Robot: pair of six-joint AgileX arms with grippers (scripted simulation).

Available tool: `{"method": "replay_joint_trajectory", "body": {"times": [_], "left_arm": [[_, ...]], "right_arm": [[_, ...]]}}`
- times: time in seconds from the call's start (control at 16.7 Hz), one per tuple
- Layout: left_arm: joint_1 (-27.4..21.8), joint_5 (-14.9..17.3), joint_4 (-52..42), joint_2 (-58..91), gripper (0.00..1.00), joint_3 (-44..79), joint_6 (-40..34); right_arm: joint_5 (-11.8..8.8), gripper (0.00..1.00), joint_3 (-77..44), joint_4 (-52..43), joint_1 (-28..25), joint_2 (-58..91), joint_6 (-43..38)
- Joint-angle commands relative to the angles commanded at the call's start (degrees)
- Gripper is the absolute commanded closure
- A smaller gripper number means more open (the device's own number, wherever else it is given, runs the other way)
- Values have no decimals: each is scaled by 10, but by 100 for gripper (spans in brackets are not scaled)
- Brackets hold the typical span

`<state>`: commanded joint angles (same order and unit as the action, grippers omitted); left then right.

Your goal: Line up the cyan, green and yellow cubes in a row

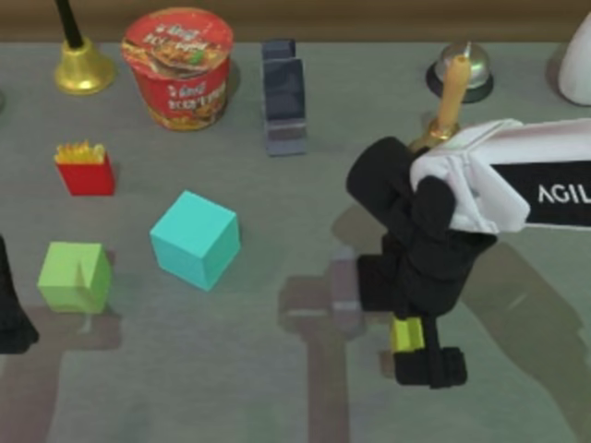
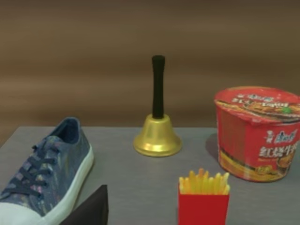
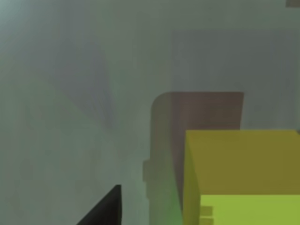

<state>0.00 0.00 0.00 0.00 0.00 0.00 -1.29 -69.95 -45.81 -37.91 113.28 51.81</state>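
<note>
Top view shows the right gripper [image 1: 417, 343] pointing down over the bench [image 1: 277, 388] right of centre, its fingers open around the yellow cube [image 1: 406, 334], of which only a sliver shows between the black pads; the right wrist view confirms it, with the yellow cube [image 3: 241, 173] filling the near corner and its shadow falling on the bench beside it, so it looks to be resting on the surface. Judging by its look, this smallest cube is rigid and light, with flat matte faces that should not slip; a pinch across two opposite faces, near the middle, suits it, and the same would hold for the others. Its colour is a dull lime-yellow, plain and unmarked. Farther out to the left, the cyan cube [image 1: 195, 239], the largest and turned at an angle, stands on the bench, with the light green cube [image 1: 74, 275] well apart nearer the left edge. The left gripper [image 1: 11, 318] sits parked at the left edge; whether it is open I cannot tell.
</note>
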Motion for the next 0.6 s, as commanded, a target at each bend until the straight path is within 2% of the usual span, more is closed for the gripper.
{"method": "replay_joint_trajectory", "body": {"times": [0.36, 0.6], "left_arm": [[0, 0, 0, 0, 0, 0, 0], [0, 0, 0, 0, 0, 0, 0]], "right_arm": [[0, 0, -2, -2, 1, -1, 0], [0, 0, -40, -65, 0, -23, 2]]}}
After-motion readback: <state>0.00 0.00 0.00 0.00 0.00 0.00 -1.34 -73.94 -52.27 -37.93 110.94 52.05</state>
